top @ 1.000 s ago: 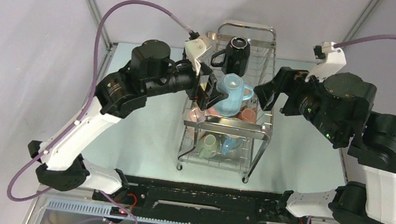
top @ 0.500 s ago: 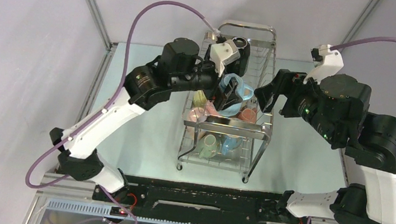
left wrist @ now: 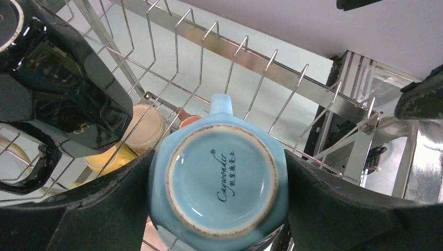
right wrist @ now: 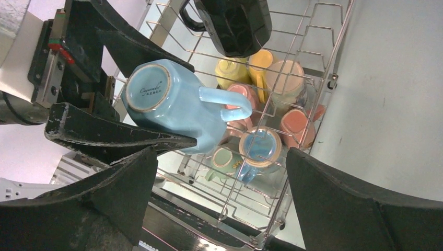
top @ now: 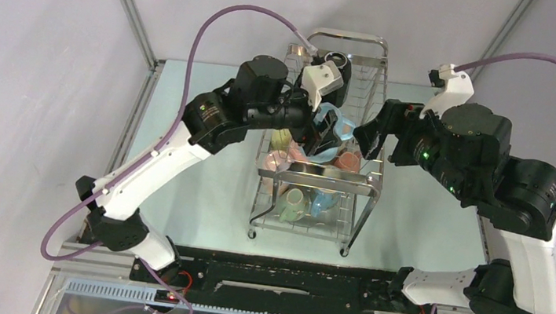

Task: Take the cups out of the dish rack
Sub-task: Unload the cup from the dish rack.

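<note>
Now mid-pickup: clamped on blue cup [right wrist: 172, 102] with left gripper [left wrist: 218, 172] atop rack [top: 320, 179]; right gripper [right wrist: 220, 154] spread wide, empty. Next: open left gripper to release cup.

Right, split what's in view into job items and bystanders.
For the job: dish rack; light blue mug, held by the left gripper; black mug; yellow mug, pink mug, cream mug, orange mug, pale green mug below.

Just standing by: table; frame post.
</note>
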Available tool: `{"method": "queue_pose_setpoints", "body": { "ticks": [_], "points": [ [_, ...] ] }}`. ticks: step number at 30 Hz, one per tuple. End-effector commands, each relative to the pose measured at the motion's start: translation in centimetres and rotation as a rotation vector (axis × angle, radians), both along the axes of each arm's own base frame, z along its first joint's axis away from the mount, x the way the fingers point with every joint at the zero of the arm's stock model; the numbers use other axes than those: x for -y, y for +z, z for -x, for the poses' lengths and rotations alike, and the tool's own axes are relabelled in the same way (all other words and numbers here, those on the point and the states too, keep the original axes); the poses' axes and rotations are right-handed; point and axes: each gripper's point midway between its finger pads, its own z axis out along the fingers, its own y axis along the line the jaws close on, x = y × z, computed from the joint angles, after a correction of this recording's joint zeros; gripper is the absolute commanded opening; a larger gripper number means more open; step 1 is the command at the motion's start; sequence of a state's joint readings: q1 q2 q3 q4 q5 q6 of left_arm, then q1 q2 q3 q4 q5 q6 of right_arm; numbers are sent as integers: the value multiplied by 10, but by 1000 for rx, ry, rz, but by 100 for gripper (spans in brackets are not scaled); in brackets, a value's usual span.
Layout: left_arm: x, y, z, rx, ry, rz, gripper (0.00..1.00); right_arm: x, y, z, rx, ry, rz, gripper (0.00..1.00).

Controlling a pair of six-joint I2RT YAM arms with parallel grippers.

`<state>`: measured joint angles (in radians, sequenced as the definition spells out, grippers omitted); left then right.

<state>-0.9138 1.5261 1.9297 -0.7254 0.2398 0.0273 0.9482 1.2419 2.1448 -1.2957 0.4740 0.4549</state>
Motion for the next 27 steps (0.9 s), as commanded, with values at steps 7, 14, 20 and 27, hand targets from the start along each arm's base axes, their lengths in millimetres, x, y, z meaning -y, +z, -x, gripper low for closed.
{"method": "queue_pose_setpoints", "body": {
  "ticks": [7,14,20,27],
  "points": [
    [-5,22,2,33,21,65,31,-7,9,-1,38,29,-70,100],
    [-15,79,3,-19,60,283,14,-24,19,-4,79,82,-159,100],
    [-25,107,-4,-101,77,420,2,-30,30,-4,118,125,-278,99],
    [-33,130,-16,-219,93,564,0,-40,33,2,146,206,-400,100]
  ]
}}
